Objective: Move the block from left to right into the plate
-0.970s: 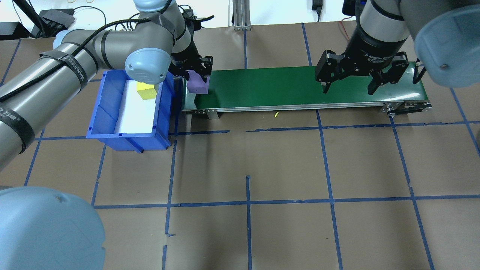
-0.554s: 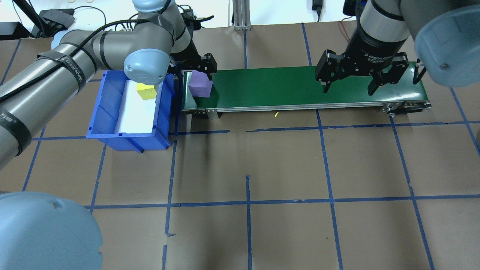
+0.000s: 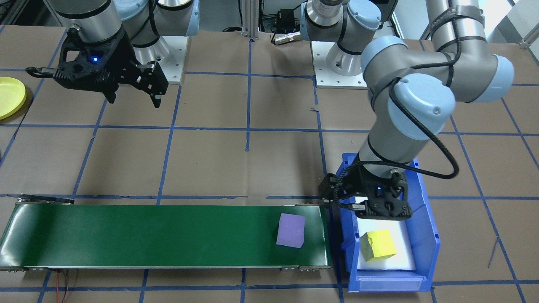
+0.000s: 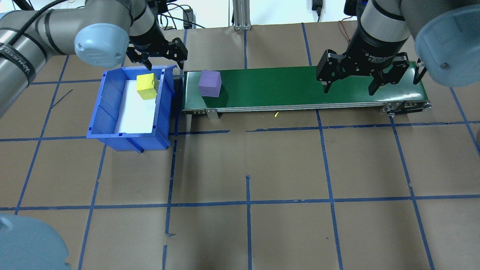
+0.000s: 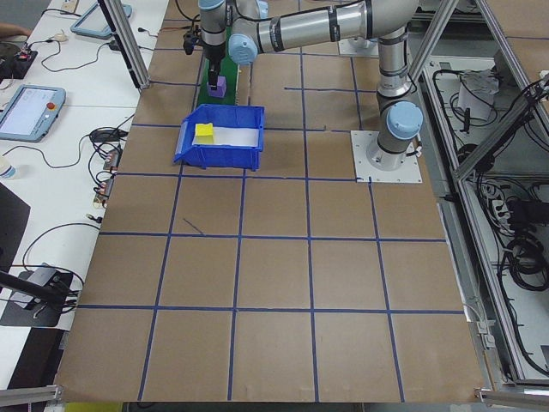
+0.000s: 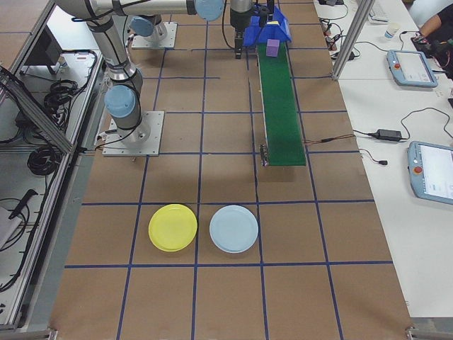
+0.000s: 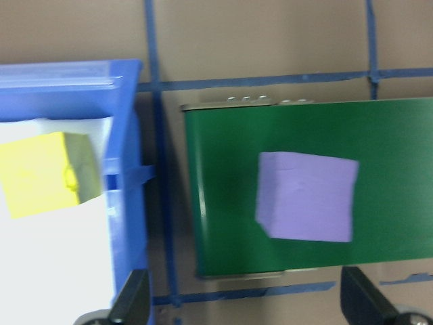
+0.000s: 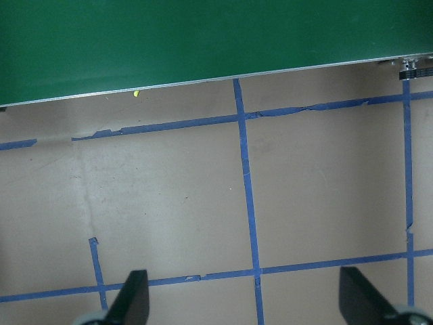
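A purple block point(image 4: 209, 83) point(image 3: 291, 230) point(image 7: 308, 196) lies free on the left end of the green conveyor belt point(image 4: 300, 84) point(image 3: 147, 235). My left gripper point(image 4: 164, 60) point(image 3: 370, 208) point(image 7: 247, 308) is open and empty, above the far edge of the blue bin point(image 4: 112, 112), left of the block. A yellow block point(image 4: 146, 86) point(image 3: 378, 245) point(image 7: 44, 174) sits in that bin. My right gripper point(image 4: 348, 90) point(image 3: 134, 101) point(image 8: 247, 305) hangs open and empty, high over the table in front of the belt's right end. The yellow plate point(image 3: 10, 97) point(image 6: 173, 227) rests on the table beyond that end.
A light blue plate point(image 6: 234, 229) lies beside the yellow one. The bin point(image 3: 425, 235) stands close against the belt's left end. Brown paper with blue tape lines covers the table. Cables and tablets lie on the side benches.
My left gripper opened and let go of the purple block, then pulled back left over the bin. The block has shifted a little right on the belt. The right arm stayed still.
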`<state>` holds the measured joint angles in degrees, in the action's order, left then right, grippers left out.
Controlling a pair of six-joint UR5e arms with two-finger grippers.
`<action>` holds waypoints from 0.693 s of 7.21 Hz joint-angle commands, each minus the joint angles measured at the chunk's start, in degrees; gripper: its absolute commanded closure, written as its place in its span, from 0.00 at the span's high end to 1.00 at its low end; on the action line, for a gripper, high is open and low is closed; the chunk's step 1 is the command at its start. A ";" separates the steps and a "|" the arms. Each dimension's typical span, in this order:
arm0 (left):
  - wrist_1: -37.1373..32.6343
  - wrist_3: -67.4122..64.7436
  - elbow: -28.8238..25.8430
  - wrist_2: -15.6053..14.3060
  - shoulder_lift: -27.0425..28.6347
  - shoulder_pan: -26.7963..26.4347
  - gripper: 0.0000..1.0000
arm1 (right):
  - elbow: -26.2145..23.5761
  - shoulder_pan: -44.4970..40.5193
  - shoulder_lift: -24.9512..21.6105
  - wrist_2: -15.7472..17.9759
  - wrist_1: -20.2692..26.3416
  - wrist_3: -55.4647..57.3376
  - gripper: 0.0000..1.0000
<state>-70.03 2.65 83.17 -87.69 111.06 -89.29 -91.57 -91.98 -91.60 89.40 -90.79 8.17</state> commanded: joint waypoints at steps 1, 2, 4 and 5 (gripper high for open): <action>2.76 5.16 -0.37 -0.11 3.26 4.99 1.00 | 0.07 0.04 0.02 -0.01 0.00 0.00 1.00; 8.45 4.91 -0.37 -0.19 5.72 5.44 1.00 | -0.02 0.04 0.02 0.16 0.00 0.00 1.00; 15.34 4.65 -1.51 -0.28 11.00 6.32 1.00 | -0.02 0.13 0.02 -0.01 0.00 -0.09 1.00; 15.36 4.47 -1.78 0.41 11.97 7.46 0.99 | -0.02 0.13 0.02 0.16 0.00 -0.09 1.00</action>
<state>-56.14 7.28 81.93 -87.80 121.11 -83.01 -91.58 -91.87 -91.58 89.48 -90.79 8.10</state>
